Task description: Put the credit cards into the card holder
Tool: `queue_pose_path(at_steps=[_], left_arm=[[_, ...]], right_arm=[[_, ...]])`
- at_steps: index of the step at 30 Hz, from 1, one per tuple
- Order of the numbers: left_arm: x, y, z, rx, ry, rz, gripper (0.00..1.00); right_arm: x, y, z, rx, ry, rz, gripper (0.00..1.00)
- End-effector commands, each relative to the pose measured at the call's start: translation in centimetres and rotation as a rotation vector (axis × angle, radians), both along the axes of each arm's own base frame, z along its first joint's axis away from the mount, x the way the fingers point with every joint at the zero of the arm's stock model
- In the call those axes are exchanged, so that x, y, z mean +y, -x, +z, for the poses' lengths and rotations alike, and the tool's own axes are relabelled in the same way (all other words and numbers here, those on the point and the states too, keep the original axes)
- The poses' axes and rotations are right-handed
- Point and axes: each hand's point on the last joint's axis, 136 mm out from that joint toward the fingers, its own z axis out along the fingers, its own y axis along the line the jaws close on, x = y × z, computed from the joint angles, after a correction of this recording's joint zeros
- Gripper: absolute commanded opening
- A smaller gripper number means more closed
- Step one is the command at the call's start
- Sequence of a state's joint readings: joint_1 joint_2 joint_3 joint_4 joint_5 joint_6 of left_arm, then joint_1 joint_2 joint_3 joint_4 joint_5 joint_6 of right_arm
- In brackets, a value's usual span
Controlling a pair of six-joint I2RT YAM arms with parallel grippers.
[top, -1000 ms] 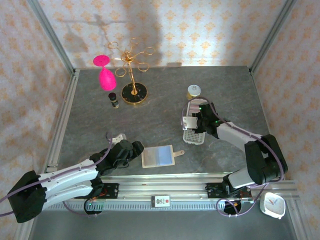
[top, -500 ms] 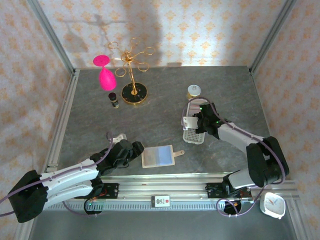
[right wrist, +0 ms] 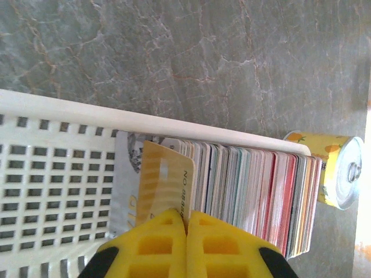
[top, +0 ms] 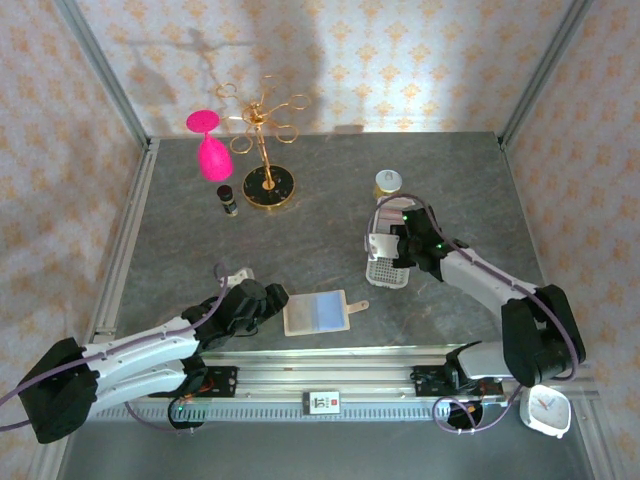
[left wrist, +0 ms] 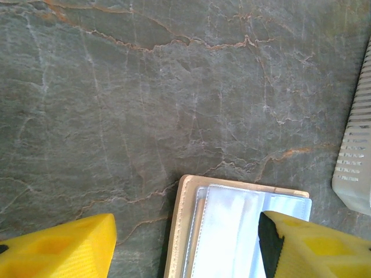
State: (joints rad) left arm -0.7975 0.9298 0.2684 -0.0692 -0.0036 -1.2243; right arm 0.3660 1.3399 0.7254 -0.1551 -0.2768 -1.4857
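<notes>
The card holder lies open on the grey table, cream-edged with clear pockets. My left gripper is open and low over it: one yellow finger stands left of its edge, the other over its pockets. A row of credit cards stands on edge in a white perforated tray. My right gripper is shut on a gold credit card at the left end of that row, lifted slightly above the others. From above, the right gripper sits over the tray.
A yellow can stands just beyond the tray's far end. At the back left are a pink glass, a gold wire rack and a small dark bottle. A white clock lies by the right arm's base.
The right gripper's jaws have closed on the gold card in the tray, and the right arm has stretched slightly. The left arm and the card holder have not moved.
</notes>
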Motion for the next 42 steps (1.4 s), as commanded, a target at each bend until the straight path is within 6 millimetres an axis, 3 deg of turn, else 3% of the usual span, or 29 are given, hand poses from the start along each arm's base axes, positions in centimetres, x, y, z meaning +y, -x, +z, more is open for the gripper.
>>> queue_pose_path(at_steps=[1, 11, 16, 22, 26, 30, 34, 42], left_arm=[[-0.3, -0.4, 0.4, -0.017, -0.005, -0.018, 0.67], [-0.5, -0.6, 0.4, 0.011, -0.048, -0.034, 0.73], [-0.3, -0.6, 0.6, 0.04, -0.09, -0.035, 0.8], [-0.3, -0.1, 0.0, 0.103, -0.166, -0.064, 0.86], [-0.7, 0.1, -0.3, 0.128, -0.205, -0.095, 0.92], [-1.5, 0.0, -0.4, 0.138, -0.225, -0.123, 0.97], [-2.7, 0.2, -0.5, 0.152, -0.249, -0.155, 0.97], [-3.2, 1.0, -1.3, 0.18, -0.294, -0.173, 0.93]], right_arm=[[-0.2, 0.3, 1.2, -0.005, -0.023, -0.027, 0.0], [0.9, 4.6, 2.1, 0.134, -0.173, -0.03, 0.0], [1.6, 6.6, 4.8, 0.171, -0.307, -0.065, 0.0], [3.0, 8.3, 10.1, 0.216, -0.559, -0.143, 0.0], [3.2, 7.2, 15.1, 0.23, -0.863, -0.361, 0.0], [3.6, 7.2, 17.4, 0.393, -1.08, -0.529, 0.0], [3.9, 7.0, 17.0, 0.617, -1.253, -0.765, 0.0], [5.0, 8.4, 13.0, 1.025, -1.476, -1.059, 0.0]])
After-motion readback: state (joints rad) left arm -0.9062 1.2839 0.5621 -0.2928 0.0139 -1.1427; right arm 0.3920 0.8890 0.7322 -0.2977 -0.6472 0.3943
